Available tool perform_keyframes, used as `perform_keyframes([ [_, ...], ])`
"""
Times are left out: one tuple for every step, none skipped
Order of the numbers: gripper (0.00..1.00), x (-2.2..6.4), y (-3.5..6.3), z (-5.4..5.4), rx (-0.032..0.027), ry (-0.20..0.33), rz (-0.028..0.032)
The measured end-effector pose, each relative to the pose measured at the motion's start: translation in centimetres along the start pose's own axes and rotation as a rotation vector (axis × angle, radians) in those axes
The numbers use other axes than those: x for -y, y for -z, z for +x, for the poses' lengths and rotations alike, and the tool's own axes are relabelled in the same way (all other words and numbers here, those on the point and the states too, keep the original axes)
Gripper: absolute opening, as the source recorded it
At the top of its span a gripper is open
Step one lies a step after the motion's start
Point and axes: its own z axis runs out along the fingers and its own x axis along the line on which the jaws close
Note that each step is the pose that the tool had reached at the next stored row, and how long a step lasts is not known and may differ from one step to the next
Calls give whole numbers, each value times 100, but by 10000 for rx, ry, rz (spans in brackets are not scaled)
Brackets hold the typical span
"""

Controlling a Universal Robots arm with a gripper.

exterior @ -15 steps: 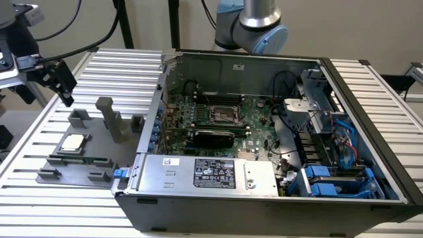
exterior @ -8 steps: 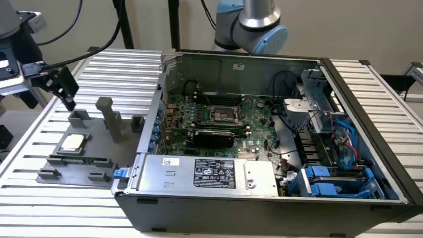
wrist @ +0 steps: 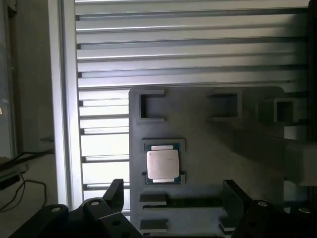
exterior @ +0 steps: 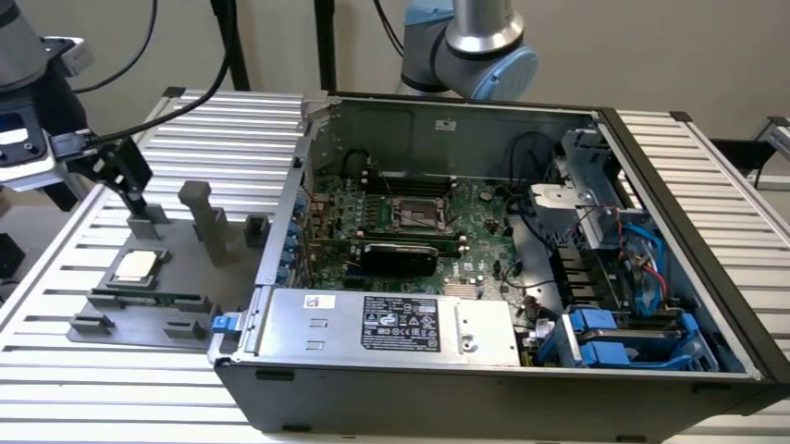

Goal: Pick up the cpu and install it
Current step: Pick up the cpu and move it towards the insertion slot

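Black two-finger gripper [wrist: 173,184]: spread wide, empty, hovering over flat grey fixture plate [wrist: 208,158]. Small square silvery-topped cpu [wrist: 162,165] lies flat in its nest on that plate, untouched, at 9 o'clock of the open black computer case [exterior: 494,388]. Judgement: centre the fingers on opposite chip edges, keep level, clear the nest lips.

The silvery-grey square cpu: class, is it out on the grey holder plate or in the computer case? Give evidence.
Out. The silvery-grey square cpu lies flat on the grey holder plate, outside the open computer case.
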Motion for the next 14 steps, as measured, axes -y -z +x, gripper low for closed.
perform_keyframes([
  [89,2,-17,1,-1,-6,0],
  [89,4,-36,2,0,-14,0],
  [89,6,-54,2,0,-23,0],
  [89,9,-72,2,1,-31,0],
  [89,11,-91,2,2,-40,1],
  [89,13,-109,3,2,-46,1],
  [89,15,-127,3,2,-52,2],
  [89,17,-145,4,2,-58,1],
  [89,19,-162,4,2,-64,2],
  [89,21,-180,5,3,-69,1],
  [89,23,-199,6,4,-74,1],
  [89,25,-217,6,4,-79,2],
  [89,27,-234,6,3,-82,2],
  [89,29,-253,7,4,-85,2],
])
